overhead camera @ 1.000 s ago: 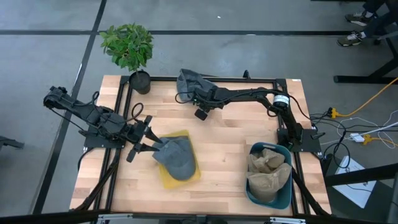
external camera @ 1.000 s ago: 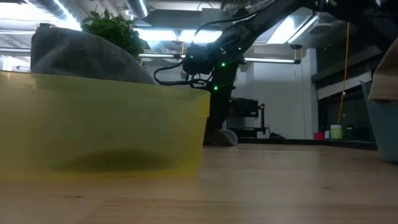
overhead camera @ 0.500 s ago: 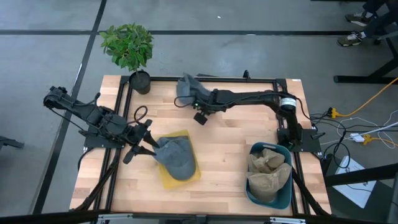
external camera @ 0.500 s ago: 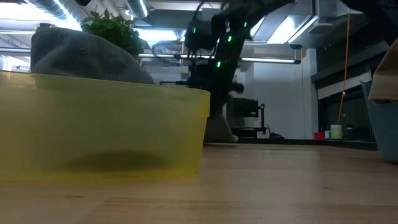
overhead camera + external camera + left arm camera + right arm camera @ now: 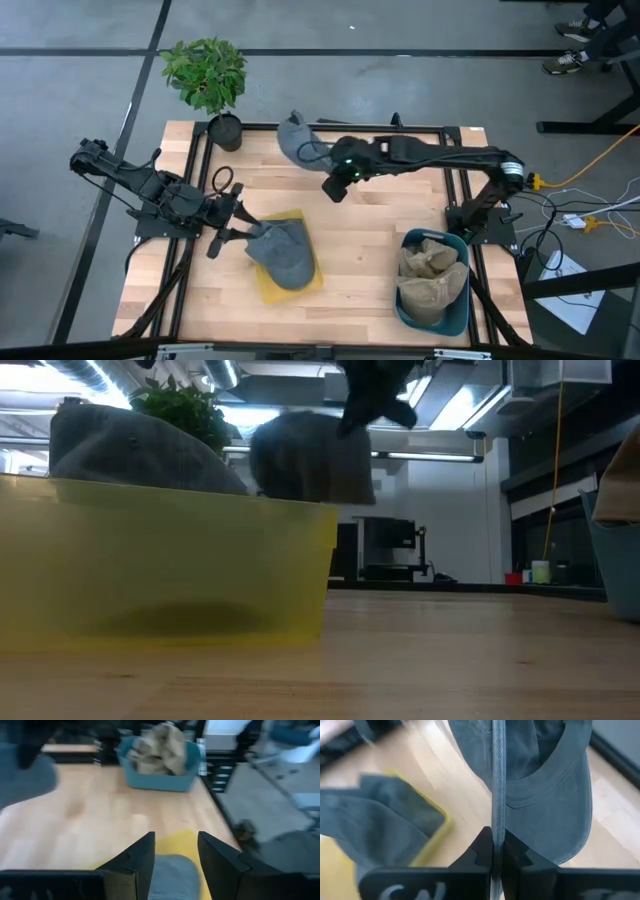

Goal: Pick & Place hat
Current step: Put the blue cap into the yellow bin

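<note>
Right gripper (image 5: 493,851) with its fingers clenched on a fold of a grey hat (image 5: 292,135), which hangs slack beyond them, lifted clear of the worktop (image 5: 380,225). The cloth is light and limp — the stitched band or brim edge gives the firmest purchase. Left gripper (image 5: 233,225), fingers parted and holding nothing, just beside another hat (image 5: 285,252) lying in the yellow bin (image 5: 268,288).

Low view cuts off the yellow bin (image 5: 160,565) at the left edge, and its wall hides the bottom of the grey hat (image 5: 140,450) sitting in it. The lifted hat (image 5: 310,458) is a blur next to that bin, and the right hand (image 5: 372,385) above it runs off the top, but its fingers are visible there.
</note>
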